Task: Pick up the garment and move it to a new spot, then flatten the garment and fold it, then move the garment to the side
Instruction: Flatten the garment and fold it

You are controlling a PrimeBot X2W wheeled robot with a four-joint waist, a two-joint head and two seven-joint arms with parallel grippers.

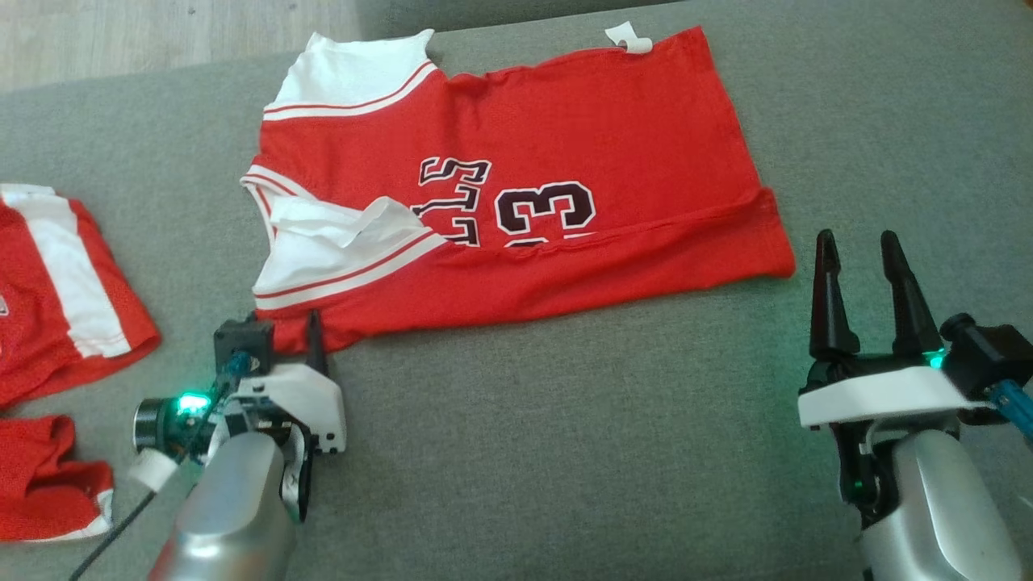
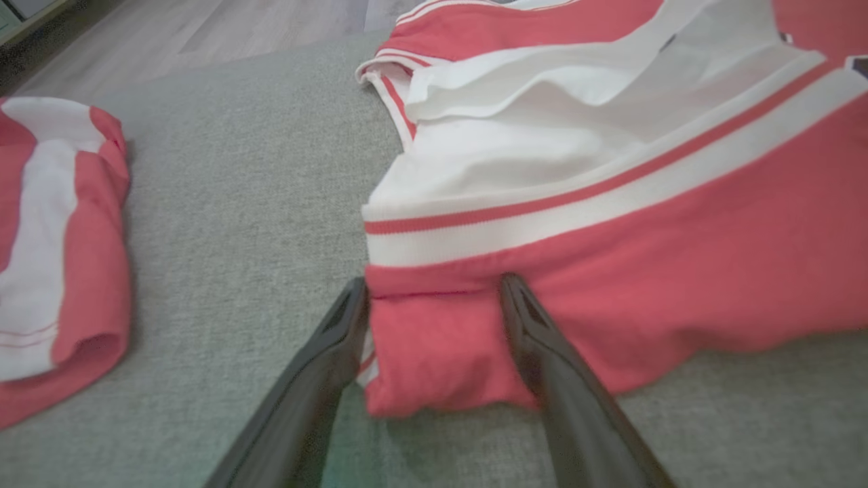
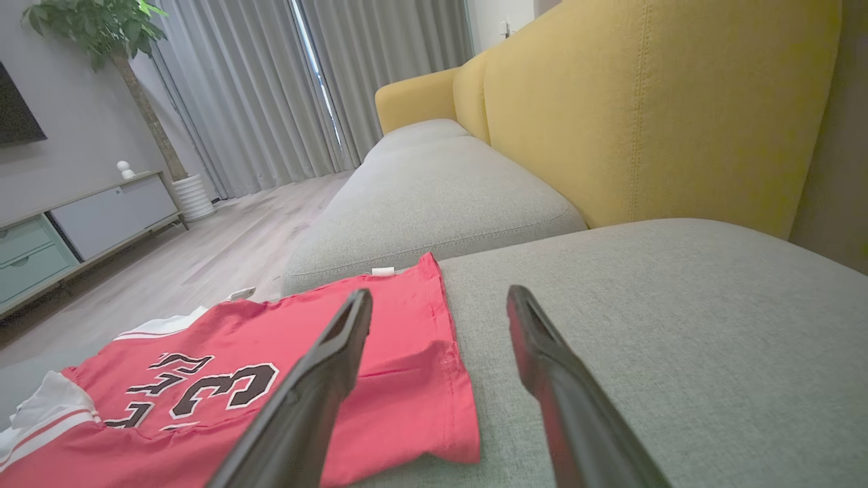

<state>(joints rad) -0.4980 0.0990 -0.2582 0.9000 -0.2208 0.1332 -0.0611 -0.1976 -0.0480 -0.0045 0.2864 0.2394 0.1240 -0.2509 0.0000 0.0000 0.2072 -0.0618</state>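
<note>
The garment (image 1: 565, 145) is a red jersey with white trim and a dark number, spread across the grey sofa cushion (image 1: 565, 444), its near long edge folded over. My left gripper (image 1: 282, 339) is open at the jersey's near left corner. In the left wrist view that red corner (image 2: 434, 359) lies between the fingers of the left gripper (image 2: 434, 285), one finger at the cloth's edge and the other over the cloth. My right gripper (image 1: 855, 242) stands open just right of the hem, nothing between its fingers. In the right wrist view the right gripper (image 3: 439, 295) points past the garment (image 3: 203, 346).
Other red and white clothes (image 1: 56, 274) (image 2: 61, 257) lie at the cushion's left edge, with another red piece (image 1: 40, 484) nearer. The yellow sofa back (image 3: 644, 102) rises to the right. Wooden floor (image 1: 121, 32) lies beyond the cushion, and a cabinet (image 3: 68, 224) stands across the room.
</note>
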